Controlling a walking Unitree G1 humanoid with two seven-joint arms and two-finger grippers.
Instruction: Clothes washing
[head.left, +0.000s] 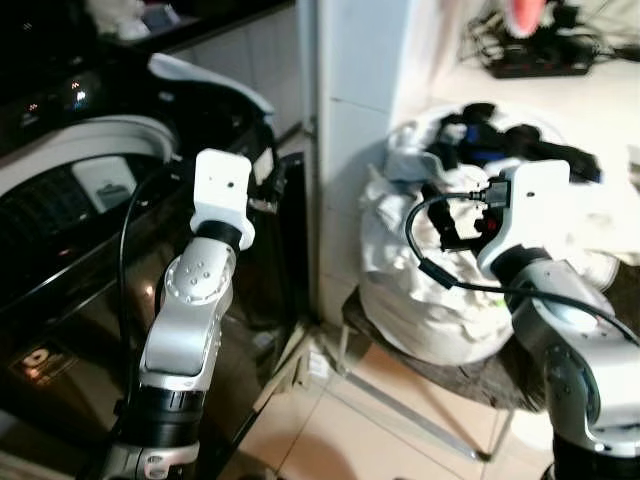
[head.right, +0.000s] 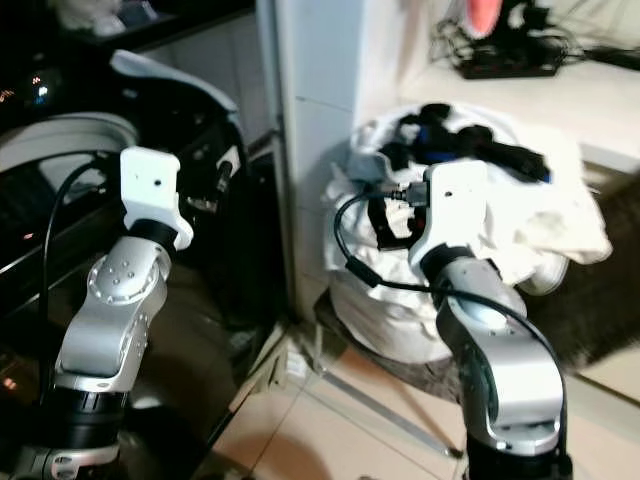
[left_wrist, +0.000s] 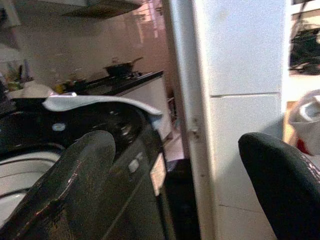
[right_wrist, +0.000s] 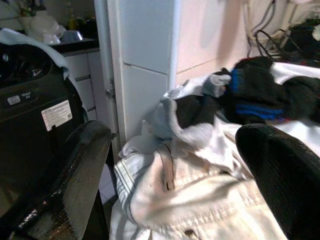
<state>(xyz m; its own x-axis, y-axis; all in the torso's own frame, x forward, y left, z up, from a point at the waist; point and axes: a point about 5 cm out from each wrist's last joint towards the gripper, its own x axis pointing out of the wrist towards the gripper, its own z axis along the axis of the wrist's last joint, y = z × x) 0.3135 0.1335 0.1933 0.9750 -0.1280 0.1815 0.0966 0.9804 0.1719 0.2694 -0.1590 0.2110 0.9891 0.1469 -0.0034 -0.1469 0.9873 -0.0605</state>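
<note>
Plainly, the biggest thing here is the black top-loading washing machine (head.left: 90, 250) on the robot's left, its lid (head.left: 215, 85) raised, with a white tiled pillar (head.left: 355, 150) between it and the laundry. That laundry, the task's thing, is a heap of clothes (head.right: 480, 230) in pale cloth piled on a low stool (head.left: 420, 350) to the robot's right: dark garments (right_wrist: 270, 92) with a flash of blue lie on top, and a pale denim piece (right_wrist: 200, 195) with stitched seams sits nearest the right gripper (right_wrist: 175, 185). That gripper hovers just over the heap with its fingers spread wide and nothing between them; the left gripper (left_wrist: 180, 185) is likewise wide open and empty, raised beside the washer and pointing along its flank towards the pillar. As for risk, I judge the heap to be loose and overhanging the stool, so a pinch on one fold could drag neighbouring pieces over the edge onto the floor (head.left: 330, 440). The pillar stands right in the path from stool to drum, so a trailing sleeve or the arm itself could catch on its corner. The cable (head.left: 440, 270) looping off the right wrist hangs close to the cloth and could snag. On writing: a white sticker (right_wrist: 56, 115) and a small label (right_wrist: 13, 100) sit on the washer's side, but their print is too blurred to read, and no brand can be made out.
</note>
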